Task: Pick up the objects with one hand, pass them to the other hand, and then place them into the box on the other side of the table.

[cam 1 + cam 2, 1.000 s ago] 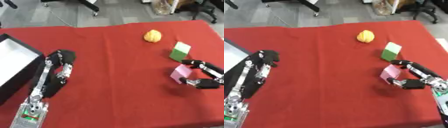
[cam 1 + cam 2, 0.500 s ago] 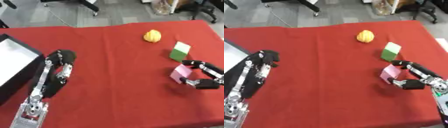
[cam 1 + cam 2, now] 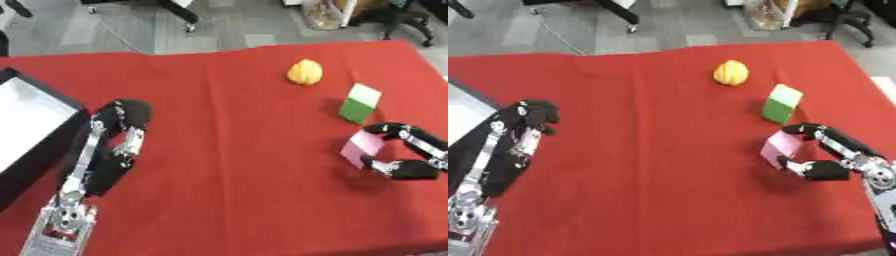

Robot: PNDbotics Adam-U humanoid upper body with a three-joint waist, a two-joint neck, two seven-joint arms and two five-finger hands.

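Observation:
A pink block (image 3: pixel 779 147) stands on the red tablecloth at the right. My right hand (image 3: pixel 833 150) is curled round it, fingers over its top and thumb at its lower side. Just behind it stands a green block (image 3: pixel 780 103), and farther back a yellow croissant. My left hand (image 3: pixel 129 114) is held above the cloth at the left with its fingers curled and nothing in it. An open black box (image 3: pixel 22 125) with a white inside lies at the left edge, next to the left arm.
The red table (image 3: pixel 227 165) ends at grey floor behind. Chair legs and a bag (image 3: pixel 328 12) stand on the floor beyond the far edge.

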